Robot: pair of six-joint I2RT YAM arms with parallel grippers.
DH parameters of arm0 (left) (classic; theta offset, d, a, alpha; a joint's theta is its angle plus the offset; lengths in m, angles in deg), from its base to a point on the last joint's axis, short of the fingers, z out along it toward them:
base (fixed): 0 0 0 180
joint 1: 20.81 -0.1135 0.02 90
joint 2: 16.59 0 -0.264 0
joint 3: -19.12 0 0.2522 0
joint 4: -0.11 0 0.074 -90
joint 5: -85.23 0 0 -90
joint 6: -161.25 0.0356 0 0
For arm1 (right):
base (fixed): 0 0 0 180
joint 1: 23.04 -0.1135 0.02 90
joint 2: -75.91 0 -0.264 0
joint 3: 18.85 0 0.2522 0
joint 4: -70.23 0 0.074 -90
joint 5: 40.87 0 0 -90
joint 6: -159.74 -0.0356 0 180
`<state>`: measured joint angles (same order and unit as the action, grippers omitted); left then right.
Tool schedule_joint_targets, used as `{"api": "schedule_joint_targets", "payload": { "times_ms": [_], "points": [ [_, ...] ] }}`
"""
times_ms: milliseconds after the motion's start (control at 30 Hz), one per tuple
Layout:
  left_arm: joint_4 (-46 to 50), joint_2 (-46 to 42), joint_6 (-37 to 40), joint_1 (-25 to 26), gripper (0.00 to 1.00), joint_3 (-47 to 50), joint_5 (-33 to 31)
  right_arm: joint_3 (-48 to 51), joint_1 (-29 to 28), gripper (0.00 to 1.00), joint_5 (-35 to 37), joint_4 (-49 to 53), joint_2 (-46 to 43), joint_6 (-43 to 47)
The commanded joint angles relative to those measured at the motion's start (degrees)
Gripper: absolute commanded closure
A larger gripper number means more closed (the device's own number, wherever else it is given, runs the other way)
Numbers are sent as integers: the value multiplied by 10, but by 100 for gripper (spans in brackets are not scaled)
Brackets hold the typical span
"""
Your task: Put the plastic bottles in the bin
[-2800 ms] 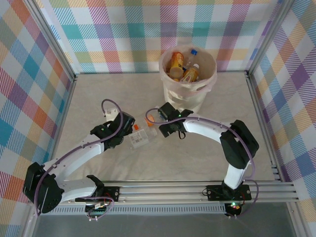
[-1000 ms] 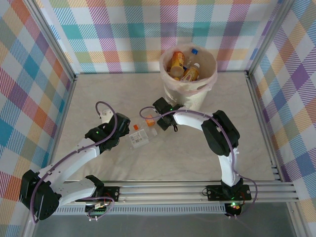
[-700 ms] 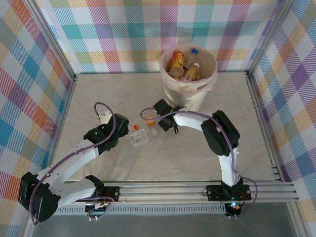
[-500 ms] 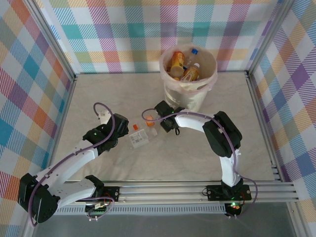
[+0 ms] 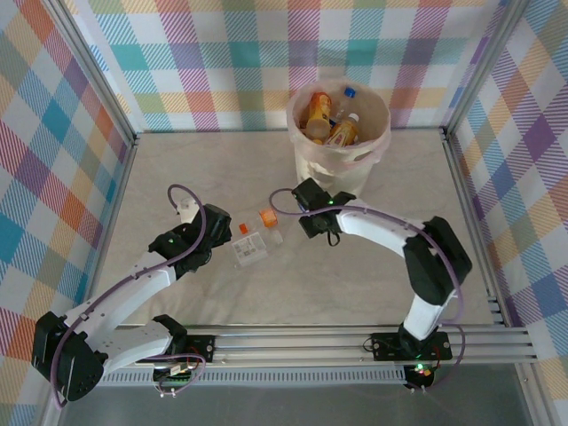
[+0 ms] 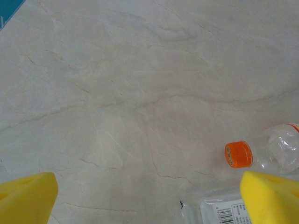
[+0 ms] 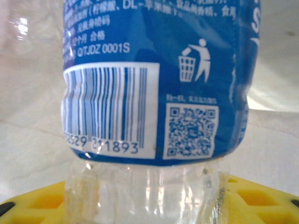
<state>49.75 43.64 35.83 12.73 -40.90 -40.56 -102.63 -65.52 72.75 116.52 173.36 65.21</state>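
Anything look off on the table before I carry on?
Nothing serious. A clear plastic bottle with an orange cap lies on its side beside a flattened clear bottle on the cream table, between the arms. No spill visible. The right hand grips a blue-labelled bottle normally.

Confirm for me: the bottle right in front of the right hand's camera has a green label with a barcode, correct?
Not green. The label on that bottle is blue, as the right wrist view shows; it does carry a barcode.
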Motion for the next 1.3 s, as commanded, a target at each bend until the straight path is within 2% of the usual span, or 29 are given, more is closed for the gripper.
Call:
{"api": "schedule_joint_targets", "payload": {
  "times_ms": [0, 100, 367, 500, 600, 767, 967, 1267],
  "points": [
    [0, -7, -13, -8, 0, 6, 0, 8, -7, 69, -38, 44, -63, -37],
    [-2, -7, -16, -9, 0, 6, -2, 11, -11, 76, -79, 60, -123, -48],
    [-6, -5, -21, -8, 0, 1, -1, -4, -12, 78, -192, 67, -257, -53],
    [-10, -7, -17, -9, 0, 1, 4, -27, -13, 78, -206, 59, -302, -42],
    [-11, -7, -11, -10, 0, -4, 11, -55, -13, 79, -180, 55, -317, -26],
    [-17, -13, -4, -10, 0, -4, 24, -124, -12, 79, -110, 52, -300, 3],
    [-33, -19, 6, -9, 0, 1, 45, -218, -1, 78, -18, 47, -226, 29],
    [-42, -20, 13, -10, 0, 5, 63, -372, 52, 78, 3, 76, -86, 31]
  ]
}}
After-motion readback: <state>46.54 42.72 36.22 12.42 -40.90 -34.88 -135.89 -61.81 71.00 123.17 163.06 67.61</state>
